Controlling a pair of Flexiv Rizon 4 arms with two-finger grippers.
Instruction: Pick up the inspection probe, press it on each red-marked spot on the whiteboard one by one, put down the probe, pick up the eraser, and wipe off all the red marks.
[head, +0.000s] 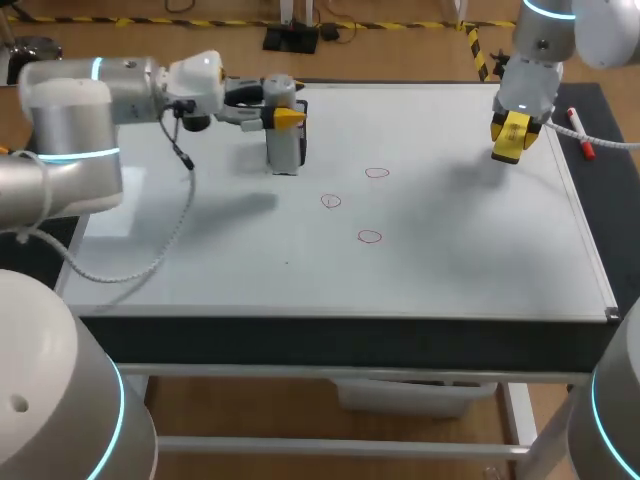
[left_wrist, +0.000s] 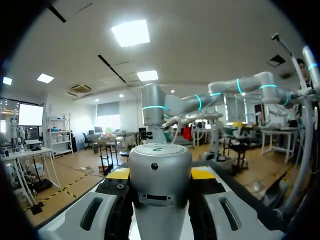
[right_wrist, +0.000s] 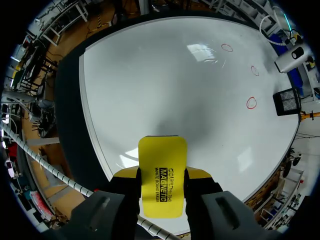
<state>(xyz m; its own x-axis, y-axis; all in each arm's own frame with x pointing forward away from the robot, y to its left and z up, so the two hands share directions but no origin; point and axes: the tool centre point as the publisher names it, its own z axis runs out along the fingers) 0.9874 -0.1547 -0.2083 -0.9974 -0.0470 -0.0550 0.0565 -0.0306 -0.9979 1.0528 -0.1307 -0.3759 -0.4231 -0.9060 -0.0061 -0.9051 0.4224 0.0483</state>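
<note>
Probe (head: 283, 145): grey cylinder, upright at the board's (head: 450, 270) rear, clamped by left gripper (head: 283, 114); looks stiff, smooth, weighty.
Eraser (right_wrist: 161, 170): yellow, probably light (pinch its long sides), held by right gripper (head: 512, 136) above the right side.
Red marks (head: 369, 236): unwiped.

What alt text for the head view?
Three small red pen circles mark the white rectangular whiteboard. Left jaws grip the upright grey cylindrical probe at the board's rear; right jaws hold the yellow block eraser above its right side.
</note>
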